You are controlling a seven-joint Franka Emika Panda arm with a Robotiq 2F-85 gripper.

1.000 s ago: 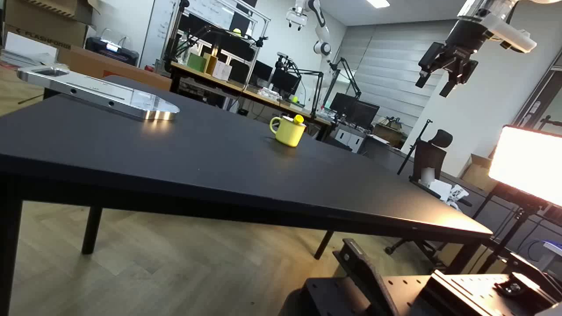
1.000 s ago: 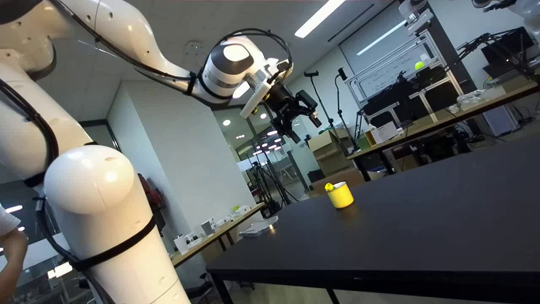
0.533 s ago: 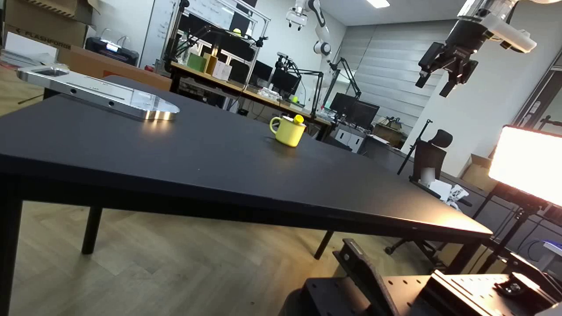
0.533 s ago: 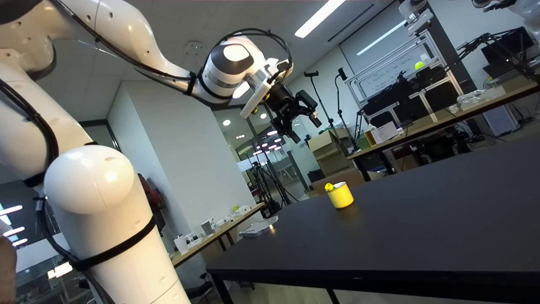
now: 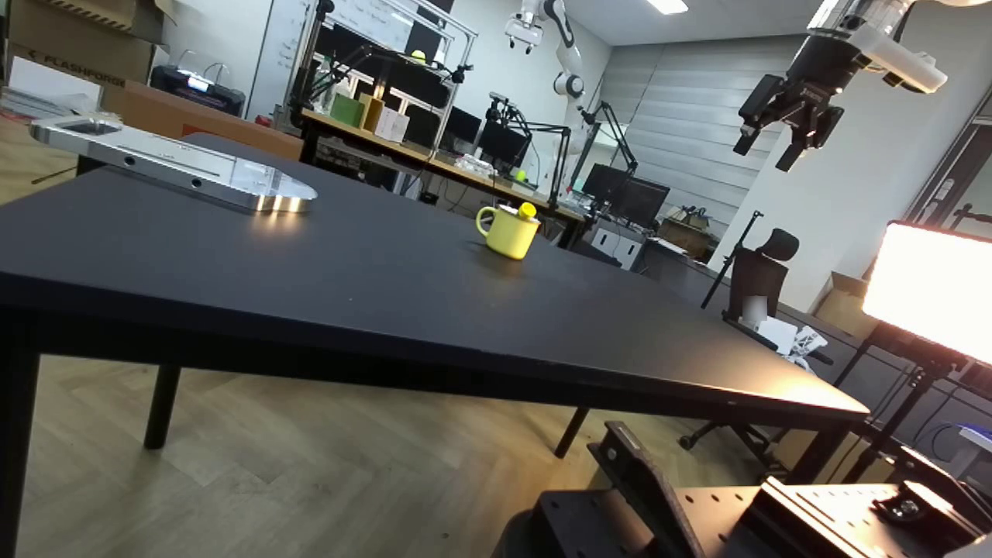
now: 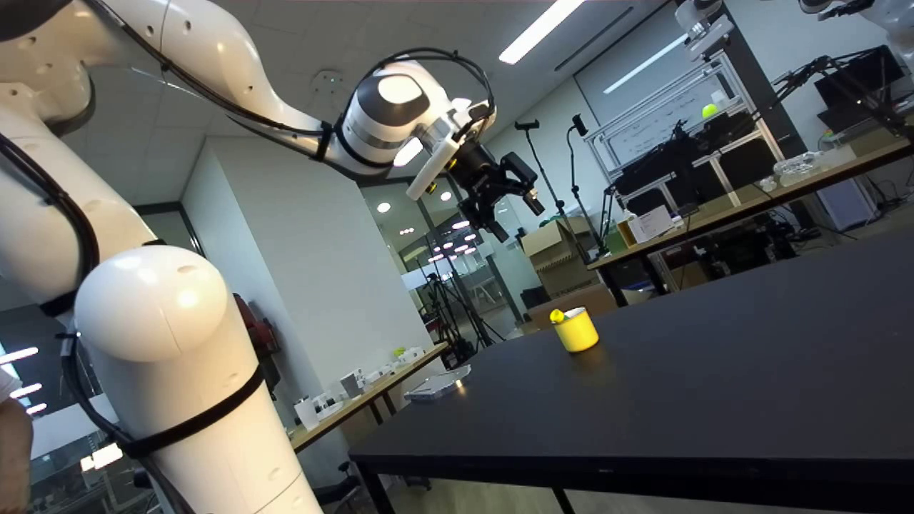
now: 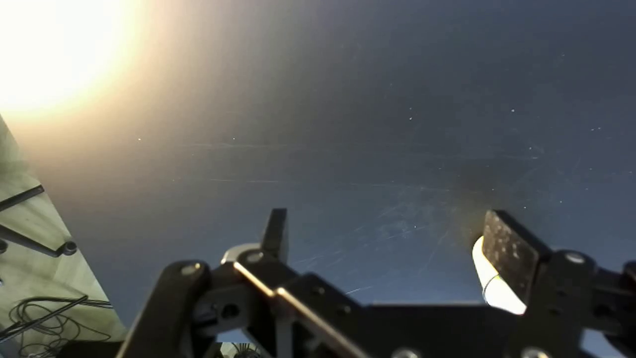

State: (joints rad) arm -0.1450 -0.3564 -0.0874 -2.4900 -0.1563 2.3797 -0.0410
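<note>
The hand hangs high above the counter, tilted so that its jaws slant down, spread wide apart and well clear of everything on it. A mug stands upright near the counter's far edge, as both exterior views see it. A yellow object pokes its round end over the rim; the rest is hidden inside. The mug is yellow outside and whitish inside, with a looped handle.
</note>
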